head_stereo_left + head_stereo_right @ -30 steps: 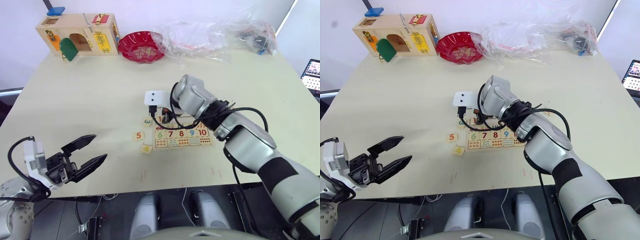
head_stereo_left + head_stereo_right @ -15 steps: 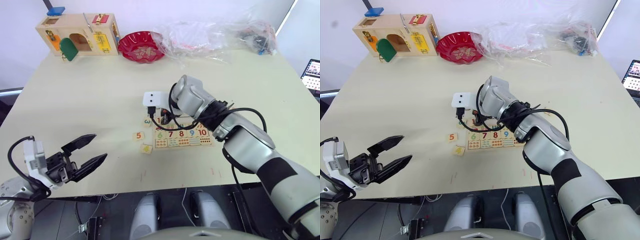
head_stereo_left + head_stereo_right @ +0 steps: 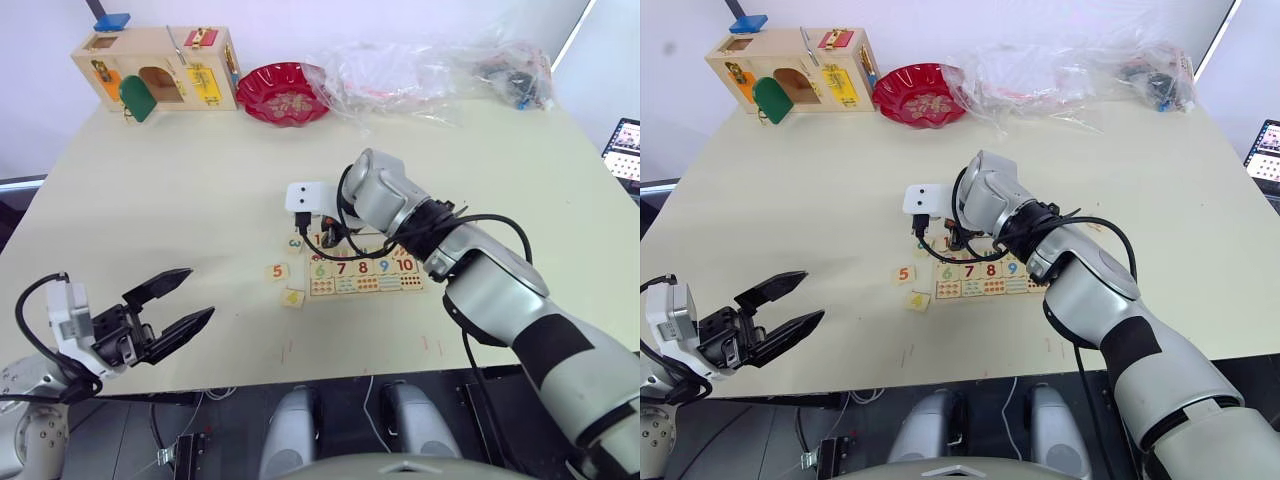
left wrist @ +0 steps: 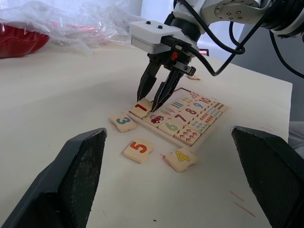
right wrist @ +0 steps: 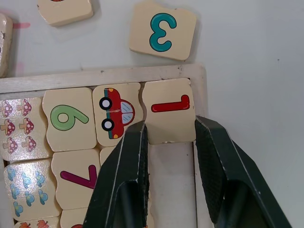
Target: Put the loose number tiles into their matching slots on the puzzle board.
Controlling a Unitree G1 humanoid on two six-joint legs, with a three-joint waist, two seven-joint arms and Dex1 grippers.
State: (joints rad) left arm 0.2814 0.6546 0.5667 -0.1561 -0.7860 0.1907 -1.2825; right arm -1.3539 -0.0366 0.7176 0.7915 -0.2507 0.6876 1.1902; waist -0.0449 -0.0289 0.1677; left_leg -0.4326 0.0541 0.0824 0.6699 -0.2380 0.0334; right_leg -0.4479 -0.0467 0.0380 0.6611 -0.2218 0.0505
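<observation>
The cream table (image 3: 180, 180) carries, along its far edge, a wooden latch box (image 3: 158, 68), a red bowl (image 3: 283, 92) and crumpled clear plastic bags (image 3: 430, 65). Near the table's middle lies the puzzle board (image 4: 183, 118), with digits 6 to 10 and counting pictures in place. The right gripper (image 4: 156, 99) points down at the board's corner nearest the robot's left, its two black fingers (image 5: 130, 156) closed narrowly on the sides of the red 1 tile (image 5: 167, 110), which sits in the corner slot beside a car picture tile (image 5: 117, 113). The left gripper (image 3: 170, 310) hangs wide open and empty over the table's near left part, well apart from the board. Three loose tiles lie on the table just off the board's left side: the teal 3 (image 4: 123, 121) nearest the corner, the orange 5 (image 4: 138, 149) and the yellow 4 (image 4: 181, 158) closer to the robot.
</observation>
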